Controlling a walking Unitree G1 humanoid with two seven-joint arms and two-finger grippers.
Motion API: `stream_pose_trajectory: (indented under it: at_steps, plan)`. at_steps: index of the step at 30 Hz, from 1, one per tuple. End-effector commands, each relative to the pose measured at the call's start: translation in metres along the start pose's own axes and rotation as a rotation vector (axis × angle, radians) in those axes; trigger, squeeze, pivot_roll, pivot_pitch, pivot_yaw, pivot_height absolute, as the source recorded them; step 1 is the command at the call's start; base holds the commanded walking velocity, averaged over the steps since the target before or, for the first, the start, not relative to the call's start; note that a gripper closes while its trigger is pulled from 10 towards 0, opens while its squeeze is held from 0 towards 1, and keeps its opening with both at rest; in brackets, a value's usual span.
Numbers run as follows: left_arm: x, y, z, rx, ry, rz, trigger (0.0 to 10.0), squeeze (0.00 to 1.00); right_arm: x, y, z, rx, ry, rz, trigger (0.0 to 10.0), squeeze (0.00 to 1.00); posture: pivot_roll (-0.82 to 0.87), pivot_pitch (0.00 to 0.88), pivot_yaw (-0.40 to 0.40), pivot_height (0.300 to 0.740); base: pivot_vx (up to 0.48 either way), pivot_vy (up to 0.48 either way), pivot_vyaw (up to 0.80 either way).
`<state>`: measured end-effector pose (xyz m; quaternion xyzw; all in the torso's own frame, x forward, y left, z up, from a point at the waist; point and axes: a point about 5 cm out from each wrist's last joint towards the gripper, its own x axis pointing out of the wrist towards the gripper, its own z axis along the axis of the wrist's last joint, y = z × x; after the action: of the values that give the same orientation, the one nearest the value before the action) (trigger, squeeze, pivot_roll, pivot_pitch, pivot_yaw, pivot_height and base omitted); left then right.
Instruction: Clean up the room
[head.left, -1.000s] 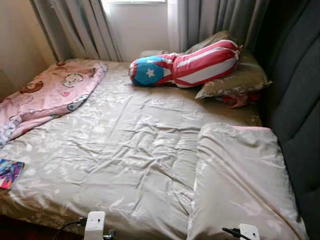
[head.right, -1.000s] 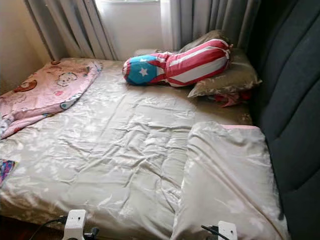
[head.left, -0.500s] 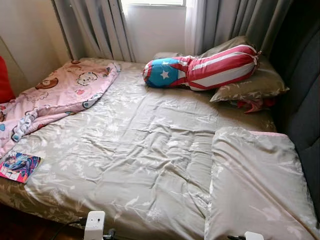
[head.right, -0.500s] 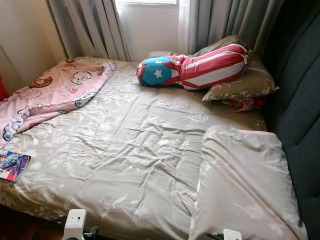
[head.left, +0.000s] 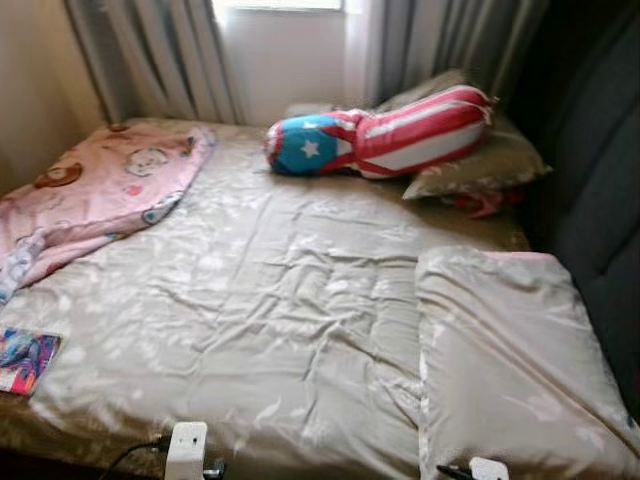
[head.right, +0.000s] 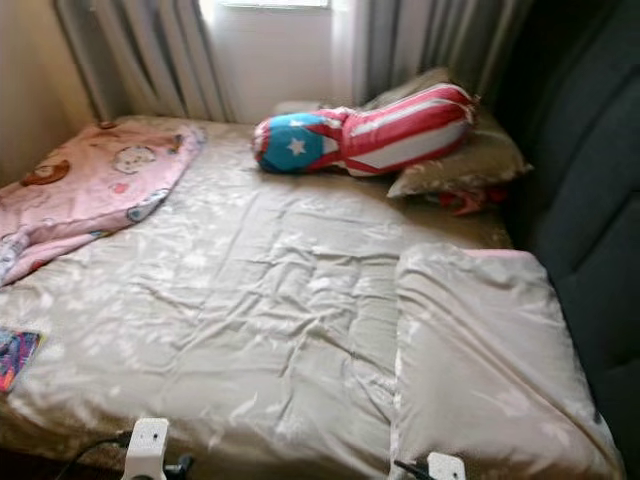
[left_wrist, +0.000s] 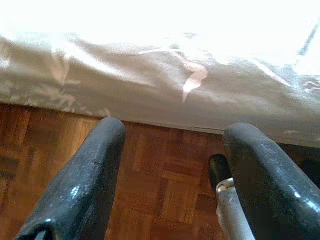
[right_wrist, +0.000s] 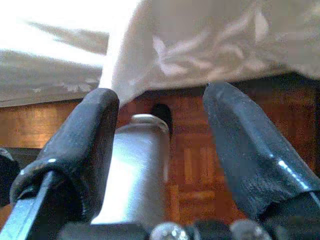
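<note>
Left eye view: the bed (head.left: 280, 300) has a pink blanket (head.left: 90, 195) bunched up. Both grippers hang low, jaws spread wide; step closer first.

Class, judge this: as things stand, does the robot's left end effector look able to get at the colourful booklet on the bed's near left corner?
Probably not yet. The left end effector hangs low beside the bed, open; the booklet lies unobstructed.
</note>
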<state>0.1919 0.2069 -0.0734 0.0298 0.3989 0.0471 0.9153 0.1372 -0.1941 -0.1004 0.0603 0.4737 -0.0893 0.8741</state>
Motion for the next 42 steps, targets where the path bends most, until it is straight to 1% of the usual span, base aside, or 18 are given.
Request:
stream_pose_trajectory:
  at_steps: [1,3,6,7,13,18,22,26,29,33,35,38,42]
  plan:
    - [-0.001,0.002,-0.003,0.010,0.011,0.012,10.0,0.00,0.000,-0.001,0.000,-0.008,0.007,-0.005,10.0,0.00,-0.04,0.000,0.011,0.740,0.000,0.368,0.00]
    - [-0.001,0.002,-0.003,0.011,0.011,0.012,10.0,0.00,0.000,-0.005,0.001,-0.008,0.002,-0.007,10.0,0.00,-0.04,0.000,0.011,0.740,0.000,0.369,0.00]
    - [-0.001,0.002,-0.003,0.011,0.011,0.012,10.0,0.00,-0.002,-0.020,0.000,-0.006,0.000,-0.019,10.0,0.00,-0.04,0.000,0.012,0.740,0.000,0.370,0.00]
    - [-0.001,0.002,-0.003,0.012,0.011,0.012,10.0,0.00,-0.003,-0.027,0.000,-0.005,0.001,-0.025,10.0,0.00,-0.04,0.000,0.011,0.740,0.000,0.371,0.00]
    - [-0.001,0.002,-0.003,0.011,0.010,0.012,10.0,0.00,-0.005,-0.037,-0.002,-0.004,0.009,-0.036,10.0,0.00,-0.04,0.000,0.011,0.740,0.000,0.371,0.00]
    - [-0.001,0.003,-0.003,0.010,0.009,0.013,10.0,0.00,-0.005,-0.036,-0.002,-0.003,0.015,-0.037,10.0,0.00,-0.04,0.000,0.010,0.740,0.000,0.370,0.00]
    - [-0.001,0.003,-0.003,0.007,0.010,0.016,10.0,0.00,-0.002,-0.021,0.000,-0.007,0.014,-0.021,10.0,0.00,-0.04,0.000,0.009,0.740,0.000,0.370,0.00]
    - [-0.001,0.004,-0.004,0.006,0.012,0.018,10.0,0.00,-0.001,-0.015,0.000,-0.008,0.010,-0.014,10.0,0.00,-0.04,0.000,0.009,0.740,0.000,0.368,0.00]
    - [-0.001,0.005,-0.005,0.007,0.016,0.021,10.0,0.00,-0.001,-0.007,-0.001,-0.017,0.004,-0.001,10.0,0.00,-0.04,0.000,0.011,0.740,0.000,0.369,0.00]
    - [-0.001,0.005,-0.005,0.008,0.016,0.020,10.0,0.00,-0.002,-0.010,-0.002,-0.017,0.000,0.003,10.0,0.00,-0.04,0.000,0.012,0.740,0.000,0.368,0.00]
    - [-0.001,0.005,-0.005,0.008,0.016,0.020,10.0,0.00,-0.003,-0.016,-0.003,-0.024,0.005,0.001,10.0,0.00,-0.04,0.000,0.014,0.740,0.000,0.368,0.00]
    - [-0.001,0.005,-0.004,0.009,0.016,0.020,10.0,0.00,-0.004,-0.022,-0.005,-0.025,0.012,-0.006,10.0,0.00,-0.04,0.000,0.018,0.740,0.000,0.371,0.00]
    - [-0.001,0.006,-0.004,0.010,0.016,0.021,10.0,0.00,-0.005,-0.026,-0.007,-0.016,0.017,-0.014,10.0,0.00,-0.04,0.000,0.021,0.740,0.000,0.370,0.00]
